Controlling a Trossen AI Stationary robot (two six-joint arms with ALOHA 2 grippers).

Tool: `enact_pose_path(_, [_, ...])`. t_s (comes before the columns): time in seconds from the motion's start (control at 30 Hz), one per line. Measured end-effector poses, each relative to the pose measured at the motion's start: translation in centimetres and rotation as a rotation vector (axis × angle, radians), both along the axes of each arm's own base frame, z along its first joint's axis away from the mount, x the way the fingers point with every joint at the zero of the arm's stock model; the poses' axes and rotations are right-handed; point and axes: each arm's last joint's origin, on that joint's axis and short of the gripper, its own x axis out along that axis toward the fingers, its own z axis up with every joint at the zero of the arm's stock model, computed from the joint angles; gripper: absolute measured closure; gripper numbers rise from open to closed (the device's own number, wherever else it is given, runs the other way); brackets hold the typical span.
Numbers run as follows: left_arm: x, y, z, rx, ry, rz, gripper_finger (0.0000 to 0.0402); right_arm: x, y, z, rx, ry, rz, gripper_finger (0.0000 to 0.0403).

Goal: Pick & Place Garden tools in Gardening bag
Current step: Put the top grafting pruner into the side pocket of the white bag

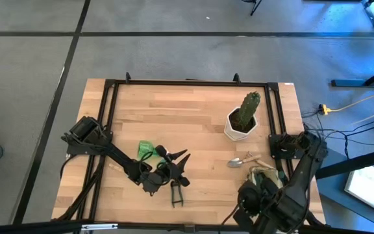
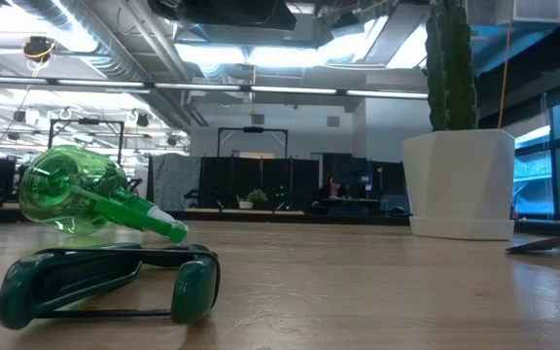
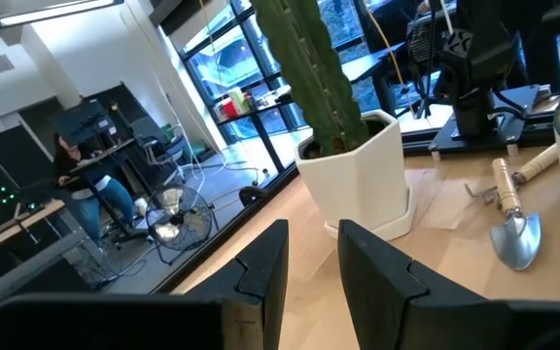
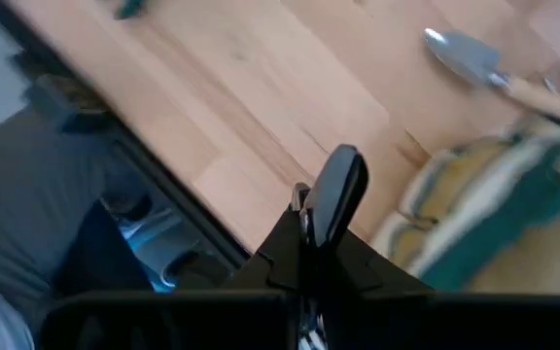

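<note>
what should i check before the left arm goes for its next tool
1. Left gripper empty, fingers slightly apart: ok.
2. Pruning shears lying free on the table just below it: ok.
3. Green spray bottle lying on its side, clear of the shears: ok.
4. Gardening bag mouth open: cannot tell, right arm covers it.
5. Right gripper shut, beside the bag, in the drop path: not ok.
6. Cactus pot upright: ok.

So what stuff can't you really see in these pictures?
- Gardening bag: high view, mostly hidden under the right arm; right wrist view, blurred and cut off by the edge.
- Trowel: low view, cut off at the right edge.
- Cactus: low view, top cut off.
</note>
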Motion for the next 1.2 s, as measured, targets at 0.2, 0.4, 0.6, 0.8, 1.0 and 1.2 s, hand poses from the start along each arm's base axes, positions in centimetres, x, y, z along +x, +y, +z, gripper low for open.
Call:
enact_pose_path(0.2, [0.0, 0.0, 0.0, -0.012, -0.011, -0.006, 0.0313, -1.1, -1.4, 2.6, 0.035, -0.137, -0.079, 0.0389])
enact_pose_path(0.4, [0.0, 0.0, -0.2, -0.001, 0.007, -0.006, 0.0313, -2.0, -3.3, 3.7, 0.066, -0.125, -0.063, 0.0389])
enact_pose_path(0.6, [0.0, 0.0, -0.5, 0.002, 0.022, -0.005, 0.0313, -4.5, -5.8, 4.1, 0.119, -0.071, -0.091, 0.0389])
enact_pose_path(0.8, [0.1, 0.3, -0.6, -0.010, 0.015, 0.002, 0.0313, -8.5, -9.3, 1.8, 0.129, 0.044, -0.198, 0.0389])
enact_pose_path(1.0, [0.3, 0.7, -0.6, -0.011, 0.015, 0.016, 0.0313, -10.3, -11.7, 0.8, 0.123, -0.005, -0.317, 0.0389])
enact_pose_path(1.2, [0.4, 1.0, -0.6, -0.013, 0.014, 0.023, 0.0313, -9.0, -11.6, 1.4, 0.117, -0.014, -0.299, 0.0389])
